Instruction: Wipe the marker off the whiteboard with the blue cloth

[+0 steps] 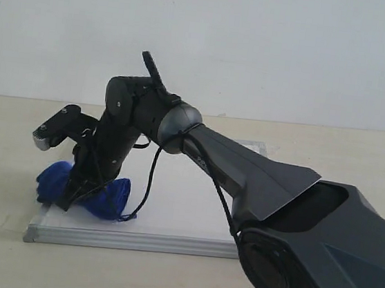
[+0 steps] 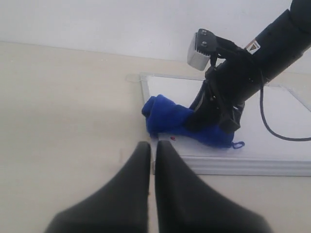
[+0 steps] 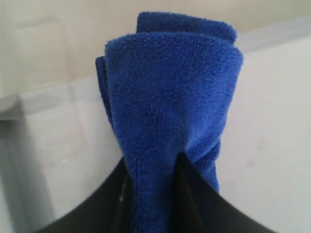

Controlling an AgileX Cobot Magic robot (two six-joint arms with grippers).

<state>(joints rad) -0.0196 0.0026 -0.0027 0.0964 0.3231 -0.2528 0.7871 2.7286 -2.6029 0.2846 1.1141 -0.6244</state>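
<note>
The blue cloth (image 1: 108, 200) lies bunched on the near left corner of the whiteboard (image 1: 178, 205). My right gripper (image 1: 71, 198) reaches across the board and is shut on the cloth, pressing it down onto the white surface. In the right wrist view the blue cloth (image 3: 170, 97) is pinched between the right gripper (image 3: 153, 162) fingers over the whiteboard (image 3: 272, 121). Of the marker, only a tiny red speck (image 2: 172, 138) shows beside the blue cloth (image 2: 167, 119). My left gripper (image 2: 152, 145) is shut and empty, over the table just off the whiteboard's (image 2: 277, 131) corner.
The right arm's dark body (image 1: 309, 220) fills the lower right of the exterior view and hides part of the board. Its cable (image 1: 150, 181) hangs over the board. Beige table (image 1: 2, 164) surrounds the board; a white wall (image 1: 259, 47) stands behind.
</note>
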